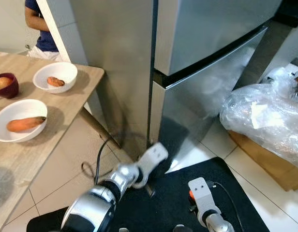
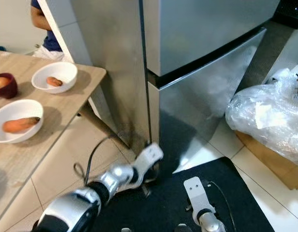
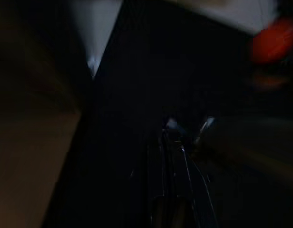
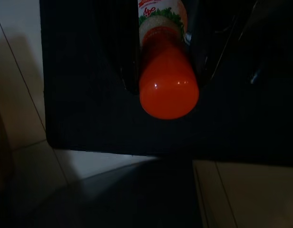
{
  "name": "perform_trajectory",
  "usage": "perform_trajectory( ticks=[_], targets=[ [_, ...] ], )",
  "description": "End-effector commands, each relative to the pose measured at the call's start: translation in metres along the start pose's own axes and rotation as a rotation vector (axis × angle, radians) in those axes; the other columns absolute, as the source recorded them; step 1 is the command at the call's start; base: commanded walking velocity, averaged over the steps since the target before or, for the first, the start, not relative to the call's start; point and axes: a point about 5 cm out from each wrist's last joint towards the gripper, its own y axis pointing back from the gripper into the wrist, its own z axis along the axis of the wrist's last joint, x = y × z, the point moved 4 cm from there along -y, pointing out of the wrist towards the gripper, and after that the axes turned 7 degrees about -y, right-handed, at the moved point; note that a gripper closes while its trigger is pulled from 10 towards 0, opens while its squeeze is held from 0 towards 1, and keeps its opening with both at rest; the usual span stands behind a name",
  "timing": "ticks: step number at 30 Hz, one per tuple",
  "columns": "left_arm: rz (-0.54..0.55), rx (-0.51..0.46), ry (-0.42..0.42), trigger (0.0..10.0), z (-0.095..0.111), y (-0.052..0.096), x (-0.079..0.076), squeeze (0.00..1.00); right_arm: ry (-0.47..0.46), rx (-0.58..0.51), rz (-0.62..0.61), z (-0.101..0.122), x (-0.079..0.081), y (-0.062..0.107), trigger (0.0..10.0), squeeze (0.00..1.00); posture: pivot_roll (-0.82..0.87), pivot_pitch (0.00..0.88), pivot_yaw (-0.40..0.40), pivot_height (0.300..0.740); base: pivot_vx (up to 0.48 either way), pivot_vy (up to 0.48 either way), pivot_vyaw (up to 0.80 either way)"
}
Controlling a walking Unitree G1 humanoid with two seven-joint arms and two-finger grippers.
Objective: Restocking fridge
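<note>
Through the head camera I am looking down at the fridge (image 1: pixel 202 53), its doors shut, standing just beside the wooden counter (image 1: pixel 67 113). On the counter, well apart from the fridge, sit a white bowl (image 1: pixel 18 120) with a sweet potato (image 1: pixel 25 124), a second white bowl (image 1: pixel 55 76) holding a smaller one, and a dark red bowl (image 1: pixel 5 84). A person's (image 1: pixel 38 24) arm and blue shirt show behind the counter, past the fridge's corner. At the foot of the fridge lies a black mat (image 1: pixel 178 198). My left arm reaches low toward the fridge's bottom corner; its left pincer (image 1: pixel 150 188) is over the mat's edge, and I cannot tell from here how its fingers stand. My right arm hangs over the mat near the fridge front, a bit of orange showing at the wrist. A crumpled plastic bag (image 1: pixel 265 116) rests on a cardboard box (image 1: pixel 270 162) on the far side of the fridge from the counter.

The left wrist camera is very dark and blurred; I make out two thin fingers (image 3: pixel 172 142) over the mat, but not their spacing.

In the right wrist camera the right pincer (image 4: pixel 163 42) is clamped on an orange bottle (image 4: pixel 168 90) with a green-and-white label, held above the mat near the pale floor tiles (image 4: pixel 23 95).
</note>
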Motion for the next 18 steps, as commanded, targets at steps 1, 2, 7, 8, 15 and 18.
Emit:
perform_trajectory(
  ticks=[1,2,7,8,15,18],
  targets=[
    [0.105,0.031,0.128,10.0,-0.035,0.01,0.006,0.0,0.014,0.046,0.017,-0.012,0.003,0.003,10.0,0.0,-0.2,0.14,0.024,0.74,0.0,0.0,0.0],
    [0.105,0.031,0.128,10.0,-0.035,0.01,0.006,0.0,0.014,0.046,0.017,-0.012,0.003,0.003,10.0,0.0,-0.2,0.14,0.024,0.74,0.0,0.0,0.0],
    [0.421,0.075,0.426,10.0,-0.116,0.039,0.0,0.0,0.042,0.083,0.043,-0.016,0.002,0.003,10.0,0.0,-0.15,0.099,-0.022,0.74,0.0,0.0,0.0],
    [0.421,0.075,0.426,10.0,-0.116,0.039,0.0,0.0,0.042,0.083,0.043,-0.016,0.002,0.003,10.0,0.0,-0.15,0.099,-0.022,0.74,0.0,0.0,0.0],
    [0.574,0.169,0.539,10.0,-0.161,0.057,-0.02,0.0,0.029,0.108,0.095,-0.016,0.013,0.002,10.0,0.0,-0.13,0.065,-0.036,0.74,0.0,0.0,0.0],
    [0.598,0.198,0.559,10.0,-0.17,0.06,-0.026,0.0,0.024,0.106,0.101,-0.015,0.015,0.001,10.0,0.0,-0.13,0.057,-0.043,0.74,0.0,0.0,0.0]
  ],
)
